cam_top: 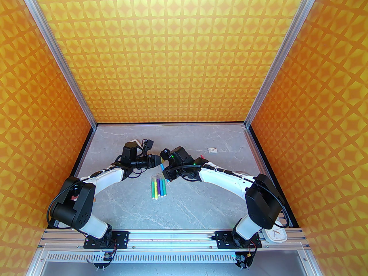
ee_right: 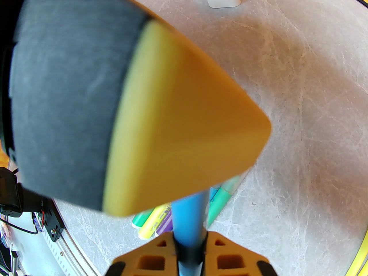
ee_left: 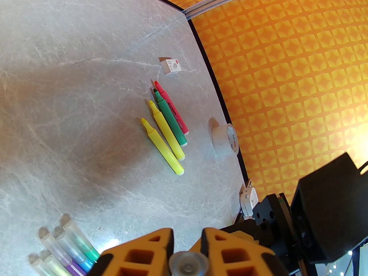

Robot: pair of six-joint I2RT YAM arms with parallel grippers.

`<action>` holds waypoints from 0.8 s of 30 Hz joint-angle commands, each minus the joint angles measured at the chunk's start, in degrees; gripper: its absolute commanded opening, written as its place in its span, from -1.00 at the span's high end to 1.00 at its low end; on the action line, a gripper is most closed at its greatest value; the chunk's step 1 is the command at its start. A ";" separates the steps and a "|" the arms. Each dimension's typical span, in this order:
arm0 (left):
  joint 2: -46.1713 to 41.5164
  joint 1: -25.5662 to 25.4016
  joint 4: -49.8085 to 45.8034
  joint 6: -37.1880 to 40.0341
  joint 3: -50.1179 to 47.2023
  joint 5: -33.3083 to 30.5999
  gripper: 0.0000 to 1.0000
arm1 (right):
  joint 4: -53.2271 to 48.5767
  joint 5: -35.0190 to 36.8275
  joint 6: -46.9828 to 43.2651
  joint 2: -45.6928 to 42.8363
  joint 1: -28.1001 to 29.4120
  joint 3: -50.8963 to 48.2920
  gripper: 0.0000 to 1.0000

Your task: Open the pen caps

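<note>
1. Overhead, the left gripper (cam_top: 156,160) and the right gripper (cam_top: 166,170) are meeting tip to tip above the counter (cam_top: 201,200), with a blue pen (cam_top: 162,166) bridging the small gap between them. A row of capped pens (cam_top: 158,187) is lying on the counter just below both grippers, toward the arm bases. A small white box (cam_top: 212,149) is sitting well beyond the right gripper.

2. Next, at the left wrist, the left gripper (ee_left: 187,234) is pressing its orange fingers (ee_left: 155,249) together on a translucent pen cap (ee_left: 188,264), seen end-on between them. The capped pens (ee_left: 64,250) are lying close to the gripper's left. Four uncapped pens (ee_left: 168,131), two yellow, one green and one red, are lying side by side farther ahead of it. The small white box (ee_left: 170,65) is sitting beyond those, and a tape roll (ee_left: 225,136) is standing to their right.

3. Finally, at the right wrist, the right gripper (ee_right: 189,237) is clamping the blue pen (ee_right: 189,211). The pen is running straight ahead from its fingertips and passing behind the blurred orange finger (ee_right: 187,125) of the left gripper. The capped pens (ee_right: 156,217) are lying on the counter (ee_right: 302,125) just beneath the held pen.
</note>
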 commanded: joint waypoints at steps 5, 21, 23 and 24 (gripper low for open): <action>0.31 -0.27 0.88 -0.46 1.77 1.21 0.82 | 0.55 -0.04 -0.80 -0.97 -0.21 -0.68 0.83; -1.53 -0.27 0.93 -1.44 1.89 1.23 1.00 | 2.42 -0.63 -0.80 0.22 -0.25 -1.12 0.44; -1.52 -0.25 1.06 -1.58 1.85 1.23 1.00 | 2.55 -0.62 -0.78 0.07 -0.19 -1.38 0.49; -1.59 -0.27 1.24 -1.65 1.76 1.19 1.00 | 2.41 -0.59 -0.88 0.00 -0.27 -1.51 0.52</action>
